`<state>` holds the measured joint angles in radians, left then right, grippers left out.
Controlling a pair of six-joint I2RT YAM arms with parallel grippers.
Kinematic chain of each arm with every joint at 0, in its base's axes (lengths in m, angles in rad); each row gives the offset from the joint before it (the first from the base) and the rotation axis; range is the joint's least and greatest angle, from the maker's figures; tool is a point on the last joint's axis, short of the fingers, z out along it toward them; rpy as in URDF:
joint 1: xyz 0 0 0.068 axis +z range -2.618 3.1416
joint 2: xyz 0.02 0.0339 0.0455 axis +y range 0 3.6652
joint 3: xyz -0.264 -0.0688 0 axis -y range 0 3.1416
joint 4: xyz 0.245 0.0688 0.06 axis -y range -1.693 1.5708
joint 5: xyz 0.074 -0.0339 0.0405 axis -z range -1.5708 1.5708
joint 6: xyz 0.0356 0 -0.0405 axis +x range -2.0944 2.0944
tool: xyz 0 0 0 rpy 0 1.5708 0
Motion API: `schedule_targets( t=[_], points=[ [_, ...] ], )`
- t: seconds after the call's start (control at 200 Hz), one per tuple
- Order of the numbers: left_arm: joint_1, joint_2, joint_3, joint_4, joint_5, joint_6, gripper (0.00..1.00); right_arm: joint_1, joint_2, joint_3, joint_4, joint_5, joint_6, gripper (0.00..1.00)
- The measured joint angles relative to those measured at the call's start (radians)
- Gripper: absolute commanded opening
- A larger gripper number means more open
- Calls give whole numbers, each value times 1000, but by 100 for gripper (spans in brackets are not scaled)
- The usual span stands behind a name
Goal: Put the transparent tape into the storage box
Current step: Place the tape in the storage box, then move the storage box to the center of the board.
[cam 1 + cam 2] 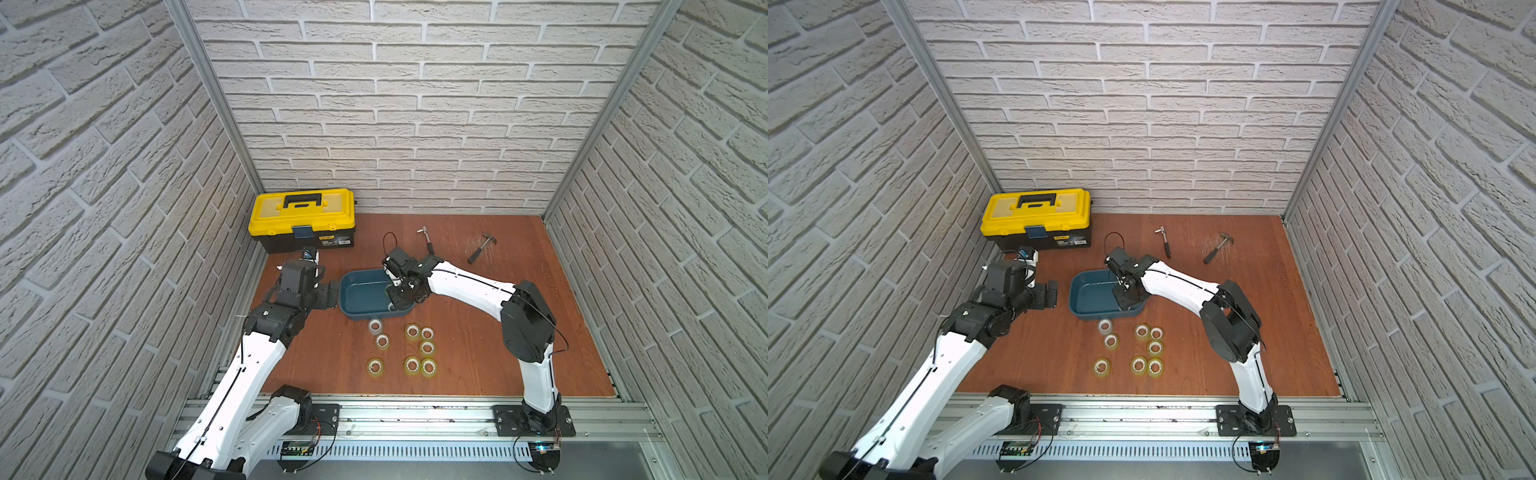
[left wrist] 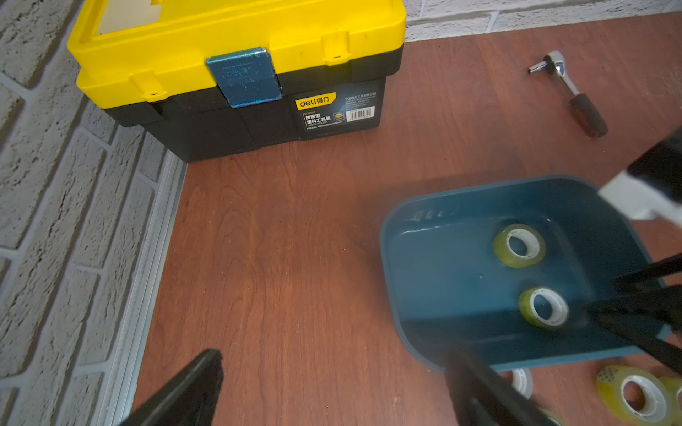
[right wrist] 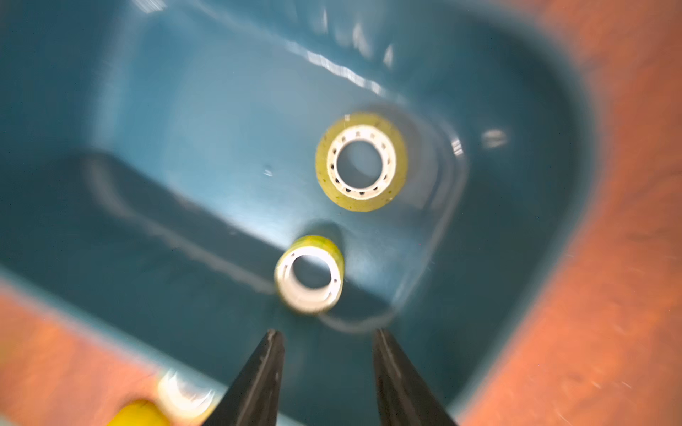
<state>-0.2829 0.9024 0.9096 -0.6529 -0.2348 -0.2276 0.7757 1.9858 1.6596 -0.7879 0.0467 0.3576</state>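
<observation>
Teal storage box (image 3: 184, 110) with two transparent tape rolls (image 3: 361, 162) inside, right gripper (image 3: 326, 331) above it.
Jaws stand spread and empty, probably so a roll could fall in; the nearer tape roll (image 3: 309, 274) lies tilted on the box floor just ahead of the tips, untouched.

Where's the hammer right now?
In both top views the hammer lies on the wooden floor on the robot's right side, just right of the ratchet, near the back wall.
</observation>
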Motion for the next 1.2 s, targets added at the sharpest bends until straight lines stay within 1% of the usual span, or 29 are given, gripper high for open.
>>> schedule_targets(
  t=[0.115, 0.22, 0.3, 0.425, 0.555, 0.59, 0.67, 0.74, 0.76, 0.785, 0.84, 0.935, 1.075, 1.2],
  points=[
    [-3, -2, 0, 0, 34, -7, 98, 0, -142, -29, 14, 0, 0, 45],
    [-7, -18, -2, -3, 84, -63, 98, 0, -302, -115, 49, 0, -7, 45],
    [-16, -55, -21, 3, 113, -109, 98, 0, -431, -235, 93, -5, -14, 45],
    [-29, -126, -67, 2, 153, -151, 98, 3, -625, -482, 165, -34, -18, 46],
    [-39, -143, -85, -5, 172, -182, 98, 7, -769, -700, 211, -59, -1, 47],
    [-40, -143, -89, -5, 179, -192, 98, 8, -798, -745, 220, -66, 6, 47],
    [-44, -141, -100, -5, 185, -212, 98, 14, -856, -825, 239, -69, 32, 54],
    [-50, -132, -105, -6, 188, -225, 98, 23, -908, -886, 253, -66, 56, 57],
    [-52, -129, -105, -6, 188, -228, 98, 26, -925, -905, 255, -66, 63, 61],
    [-55, -124, -105, -6, 188, -231, 98, 28, -945, -927, 261, -65, 73, 63],
    [-61, -116, -105, -7, 186, -239, 98, 33, -992, -977, 269, -63, 99, 64],
    [-66, -106, -105, -7, 179, -243, 98, 35, -1063, -1052, 275, -58, 138, 65],
    [-66, -102, -105, -7, 167, -245, 98, 39, -1130, -1130, 277, -51, 201, 66],
    [-66, -101, -101, -13, 162, -232, 98, 42, -1144, -1181, 291, -54, 254, 60]
  ],
)
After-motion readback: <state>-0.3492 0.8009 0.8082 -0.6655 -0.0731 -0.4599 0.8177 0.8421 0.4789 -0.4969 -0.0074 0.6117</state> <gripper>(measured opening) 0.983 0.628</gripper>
